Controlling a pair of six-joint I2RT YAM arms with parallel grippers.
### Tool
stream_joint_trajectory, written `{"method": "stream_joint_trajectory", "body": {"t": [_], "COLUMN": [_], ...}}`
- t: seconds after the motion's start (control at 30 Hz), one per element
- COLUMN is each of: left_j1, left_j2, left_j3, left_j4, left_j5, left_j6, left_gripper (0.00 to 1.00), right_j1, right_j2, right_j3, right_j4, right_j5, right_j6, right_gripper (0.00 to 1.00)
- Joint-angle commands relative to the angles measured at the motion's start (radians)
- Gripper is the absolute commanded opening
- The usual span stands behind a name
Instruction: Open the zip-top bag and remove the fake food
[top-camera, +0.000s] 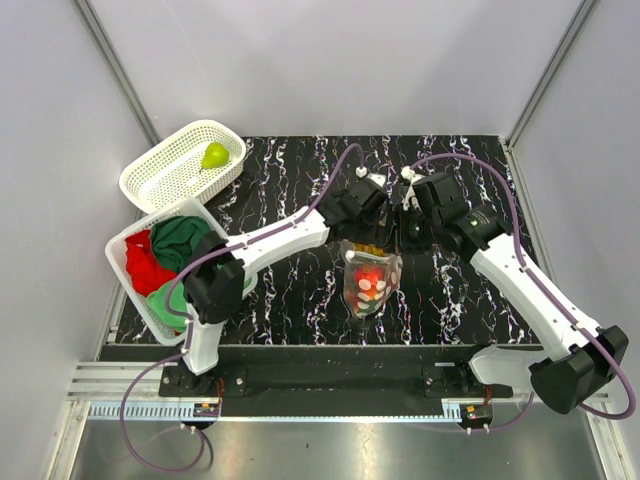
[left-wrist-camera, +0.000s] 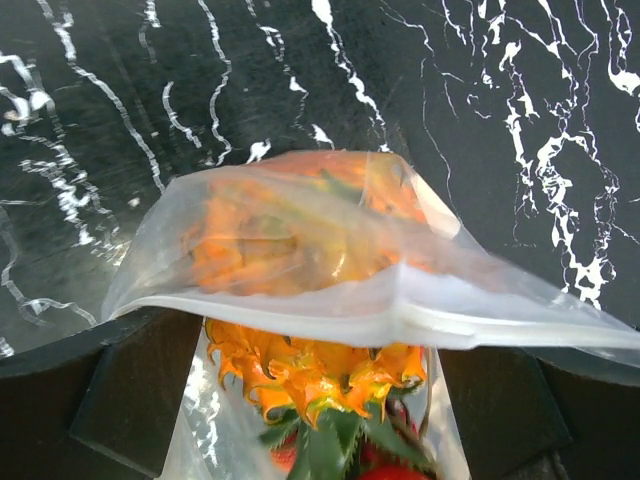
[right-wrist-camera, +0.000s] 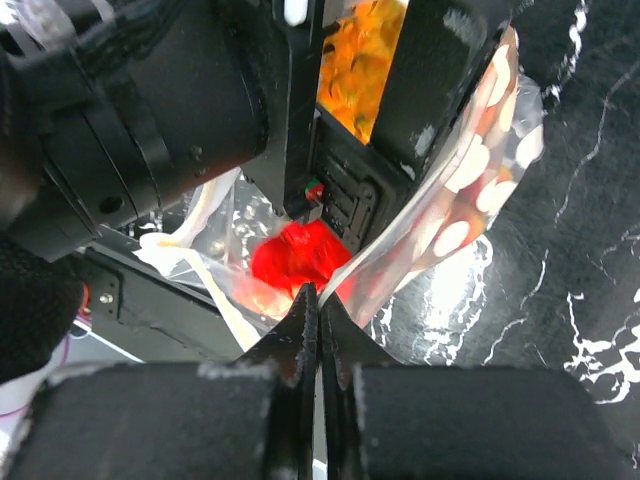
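The zip-top bag (top-camera: 372, 292), clear with white dots, hangs between my two grippers over the middle of the table. Inside it are an orange bumpy piece (left-wrist-camera: 310, 370) and a red fruit (right-wrist-camera: 298, 255). My left gripper (left-wrist-camera: 318, 350) is open, its fingers (left-wrist-camera: 130, 390) standing wide apart on either side of the bag, with the bag's zip rim (left-wrist-camera: 400, 315) lying across them. My right gripper (right-wrist-camera: 318, 295) is shut on the edge of the bag (right-wrist-camera: 470, 170), just beside the left gripper (top-camera: 366, 214). The yellow-green pear (top-camera: 215, 155) lies outside the bag.
The pear lies in a white perforated basket (top-camera: 160, 185) at the back left. A second white basket (top-camera: 125, 262) with red and green cloths stands at the left edge. The table top (top-camera: 300, 300) is black marble-patterned, with grey walls around.
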Motion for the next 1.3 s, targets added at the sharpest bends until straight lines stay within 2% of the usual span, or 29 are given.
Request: {"method": "stream_joint_trajectory", "body": {"t": [0.0, 0.07, 0.13, 0.17, 0.27, 0.33, 0.67, 0.9, 1.07, 1.17, 1.27], "left_j1": [0.010, 0.018, 0.023, 0.024, 0.036, 0.038, 0.036, 0.026, 0.023, 0.021, 0.023], "left_j2": [0.054, 0.048, 0.031, 0.024, -0.013, -0.053, -0.248, -0.444, -0.554, -0.562, -0.489], "left_j3": [0.009, 0.008, 0.006, 0.009, 0.009, 0.008, -0.029, -0.245, -0.333, -0.345, -0.240], "left_j4": [-0.002, 0.016, 0.028, 0.030, 0.024, 0.018, 0.063, 0.234, 0.324, 0.342, 0.248], "left_j5": [0.050, 0.079, 0.089, 0.102, 0.124, 0.124, 0.125, 0.106, 0.139, 0.118, 0.118], "left_j6": [0.023, 0.041, 0.067, 0.077, 0.090, 0.107, 0.156, 0.196, 0.206, 0.201, 0.202], "left_gripper": [0.91, 0.67, 0.53, 0.38, 0.10, 0.00, 0.00, 0.00, 0.00, 0.00, 0.00], "right_j1": [0.008, 0.008, 0.006, 0.003, 0.001, 0.001, 0.000, 0.000, 0.000, 0.000, 0.000], "right_j2": [-0.040, -0.041, -0.044, -0.046, -0.057, -0.064, -0.055, -0.037, -0.020, -0.020, -0.030], "right_j3": [-0.022, -0.026, -0.028, -0.025, -0.025, -0.030, -0.036, 0.027, 0.030, 0.018, 0.000], "right_j4": [-0.006, -0.006, -0.005, -0.005, -0.005, -0.003, 0.026, 0.028, 0.034, 0.058, 0.071], "right_j5": [0.020, 0.035, 0.046, 0.059, 0.081, 0.086, 0.109, 0.110, 0.123, 0.080, 0.034], "right_j6": [0.022, 0.027, 0.026, 0.024, 0.030, 0.036, 0.045, 0.096, 0.079, 0.070, 0.072], "right_gripper": [0.00, 0.00, 0.00, 0.00, 0.00, 0.00, 0.00, 0.00, 0.00, 0.00, 0.00]}}
